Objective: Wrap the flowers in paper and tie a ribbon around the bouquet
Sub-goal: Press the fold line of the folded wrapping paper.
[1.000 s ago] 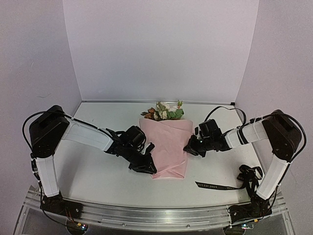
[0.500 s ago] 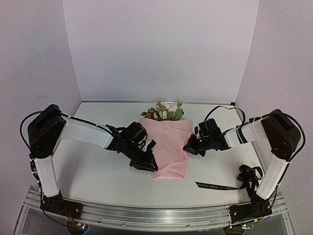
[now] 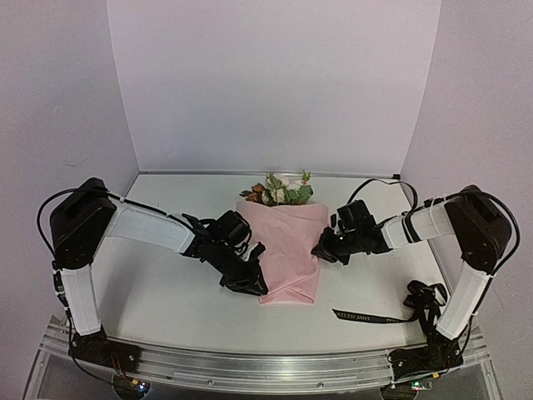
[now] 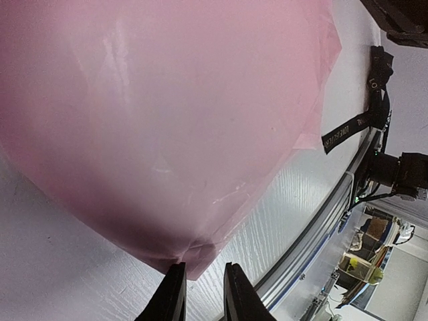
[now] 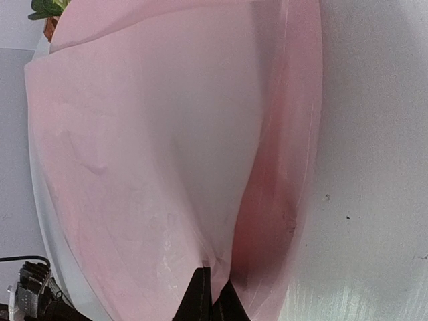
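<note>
I work in a robotics lab, inside a small test booth. Plain pale panels (image 3: 275,83) wall in a white surface (image 3: 158,292) on three sides. My arms (image 3: 150,227) are bolted to an aluminium rail (image 3: 250,365) at its near edge, cables (image 3: 426,298) trail loose, and cluttered equipment (image 4: 374,244) stands beyond.

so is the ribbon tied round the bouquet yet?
No, the ribbon lies loose on the table by the right arm's base, apart from the bouquet.
</note>
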You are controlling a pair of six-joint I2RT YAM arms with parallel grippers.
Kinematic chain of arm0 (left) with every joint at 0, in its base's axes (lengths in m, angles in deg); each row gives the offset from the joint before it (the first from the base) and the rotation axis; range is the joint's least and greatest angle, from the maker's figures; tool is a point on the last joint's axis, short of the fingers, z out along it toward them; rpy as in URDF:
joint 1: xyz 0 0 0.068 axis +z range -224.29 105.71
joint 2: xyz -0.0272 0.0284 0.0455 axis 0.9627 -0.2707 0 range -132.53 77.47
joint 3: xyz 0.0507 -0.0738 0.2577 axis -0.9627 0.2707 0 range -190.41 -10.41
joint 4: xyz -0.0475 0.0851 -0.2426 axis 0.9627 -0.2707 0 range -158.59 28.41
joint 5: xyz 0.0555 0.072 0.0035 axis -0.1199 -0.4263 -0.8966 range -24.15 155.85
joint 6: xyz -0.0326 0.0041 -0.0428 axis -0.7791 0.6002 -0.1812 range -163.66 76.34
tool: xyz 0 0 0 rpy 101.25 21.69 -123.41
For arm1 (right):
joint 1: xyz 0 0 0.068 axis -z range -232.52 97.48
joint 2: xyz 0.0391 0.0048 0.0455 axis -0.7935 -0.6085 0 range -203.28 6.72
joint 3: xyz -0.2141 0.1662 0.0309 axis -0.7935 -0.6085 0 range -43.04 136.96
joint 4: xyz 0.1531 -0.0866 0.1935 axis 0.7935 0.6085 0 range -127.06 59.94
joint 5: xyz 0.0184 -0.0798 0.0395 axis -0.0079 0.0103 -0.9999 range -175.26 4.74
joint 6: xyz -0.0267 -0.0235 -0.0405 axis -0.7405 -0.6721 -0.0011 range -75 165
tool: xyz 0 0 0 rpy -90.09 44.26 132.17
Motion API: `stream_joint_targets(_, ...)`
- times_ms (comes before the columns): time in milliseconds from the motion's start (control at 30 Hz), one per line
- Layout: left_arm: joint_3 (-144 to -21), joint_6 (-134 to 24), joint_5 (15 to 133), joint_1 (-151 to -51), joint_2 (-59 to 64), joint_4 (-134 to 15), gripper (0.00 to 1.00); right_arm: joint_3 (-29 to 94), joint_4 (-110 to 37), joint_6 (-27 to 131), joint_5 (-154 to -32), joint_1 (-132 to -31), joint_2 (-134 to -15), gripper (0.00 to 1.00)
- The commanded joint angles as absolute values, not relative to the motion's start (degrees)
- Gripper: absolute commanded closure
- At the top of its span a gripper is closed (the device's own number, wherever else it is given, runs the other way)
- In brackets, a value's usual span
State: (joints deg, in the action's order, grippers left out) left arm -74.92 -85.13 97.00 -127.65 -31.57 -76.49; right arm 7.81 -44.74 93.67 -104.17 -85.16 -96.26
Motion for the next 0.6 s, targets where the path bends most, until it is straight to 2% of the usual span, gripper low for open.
stream_joint_targets(0,-76.2,-84.6,98.9,-128.1,-33.2,-74.0,0.8,9.7,-43.9,92.4,-103.1,-84.9,-96.5,1.0)
stream_joint_targets(567,-72.8,-86.1,98.8,-128.7,-35.2,-73.8,0.82,10.6,-41.8,90.4,-102.9,-84.9,-95.4,1.0)
